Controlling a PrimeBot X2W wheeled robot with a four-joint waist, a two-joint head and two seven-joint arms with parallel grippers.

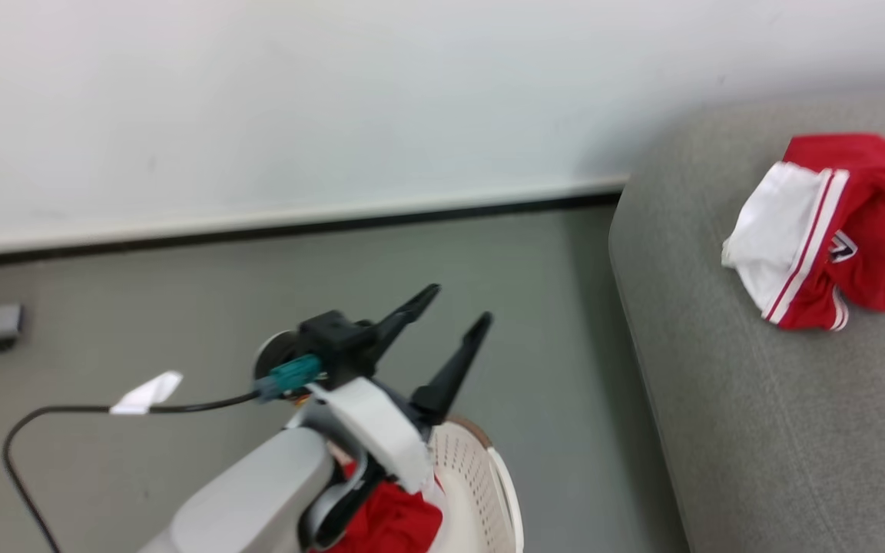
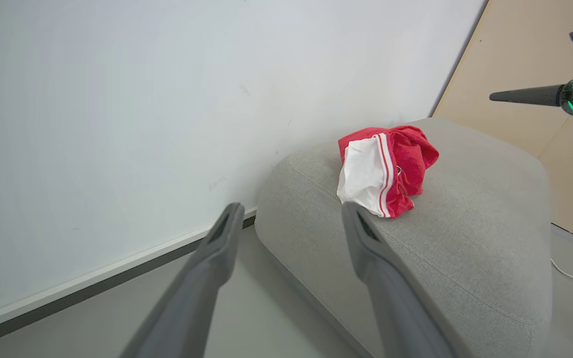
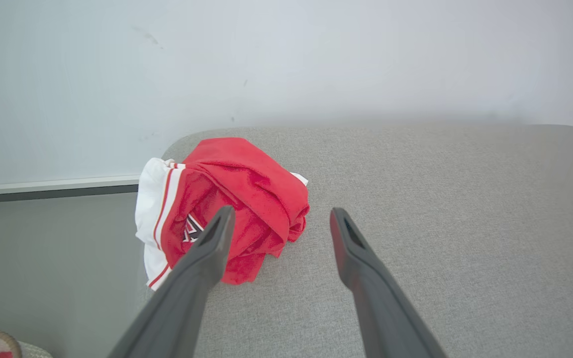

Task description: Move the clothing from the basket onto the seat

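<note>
The left gripper hangs above the grey floor with its two dark fingers spread wide and nothing between them. It is just beyond the far rim of the cream laundry basket and points towards the white wall. In its own wrist view, the left gripper looks past the seat's rounded corner. The right gripper is also spread and empty, above the light grey seat. Its left finger crosses in front of the red sports garment, and I cannot tell whether they touch.

The garment lies crumpled on the seat, far right in the scene and close to the edge nearest the wall. Its white panel, red-and-white stripe trim and small dark logo patch face outward. More red fabric lies inside the basket, at the near edge beside the pale forearm. A black cable with a white tag runs left from the wrist.
</note>
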